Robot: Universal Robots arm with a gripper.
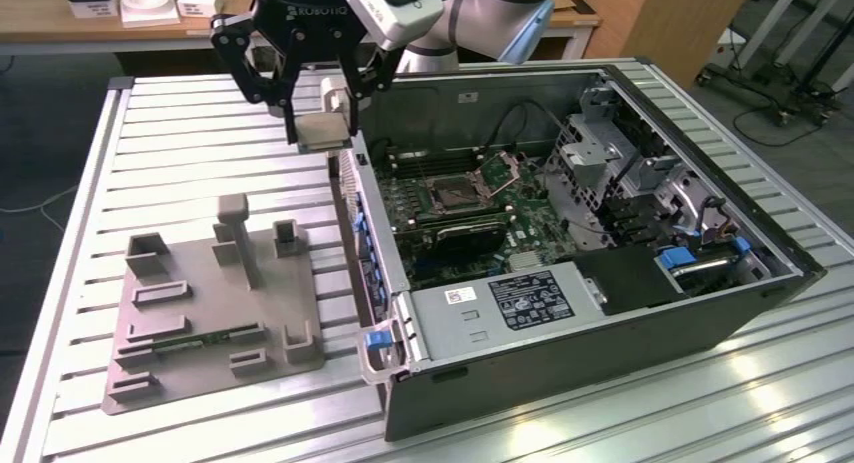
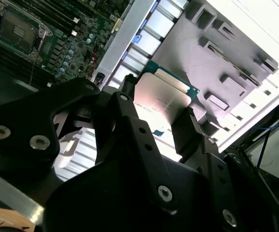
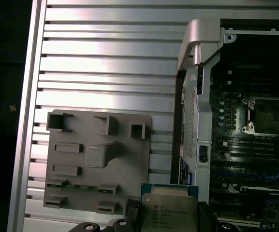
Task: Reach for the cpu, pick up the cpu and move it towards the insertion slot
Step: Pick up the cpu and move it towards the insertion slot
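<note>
Black gripper (image 1: 324,123) clamps thin square silvery-faced cpu (image 2: 164,99), held above case edge, near silver-framed dark-centred insertion slot (image 1: 450,194).

A grey tray (image 1: 214,313) at lower left and an open computer case (image 1: 587,313) at right are being carried by the slatted metal table (image 1: 187,133).
</note>
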